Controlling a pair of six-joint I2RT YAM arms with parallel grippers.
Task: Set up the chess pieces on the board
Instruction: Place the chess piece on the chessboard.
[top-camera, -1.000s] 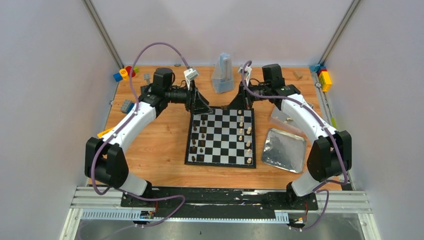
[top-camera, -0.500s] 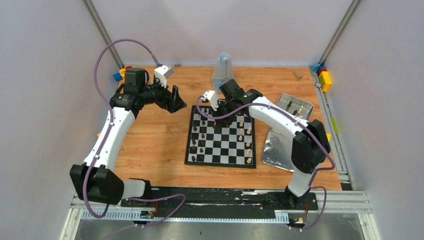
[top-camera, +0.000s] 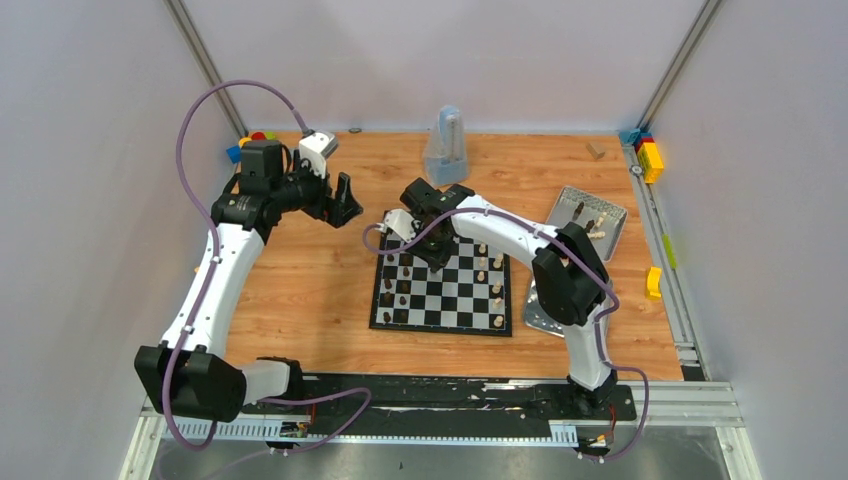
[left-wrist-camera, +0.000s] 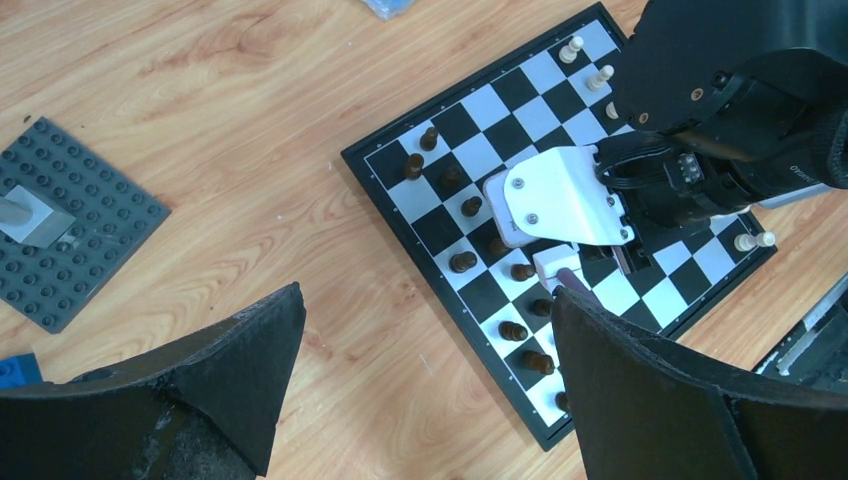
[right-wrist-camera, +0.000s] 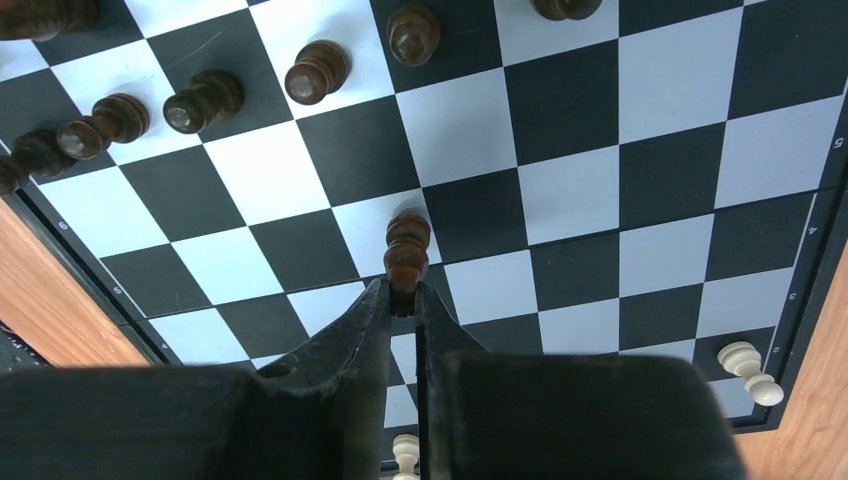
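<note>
White walls on three sides, wooden table in the middle. Board lies flat mid-table. Left arm runs up the left side. Right arm folds across over the board's far half. Silver tray sits far right, off the board, with a few pieces in it. Second tray is just beside the board's right edge, partly under the right arm. Grey baseplate is on the table left of the board.

Left end effector: fingers spread wide, nothing between them, above bare table off the board's far-left corner.

Right end effector: pinched narrow on the top of one dark piece, over the board's left half. Can't tell if the piece touches its square.

Dark pieces stand along the board's left columns, pale pieces down the right side.
</note>
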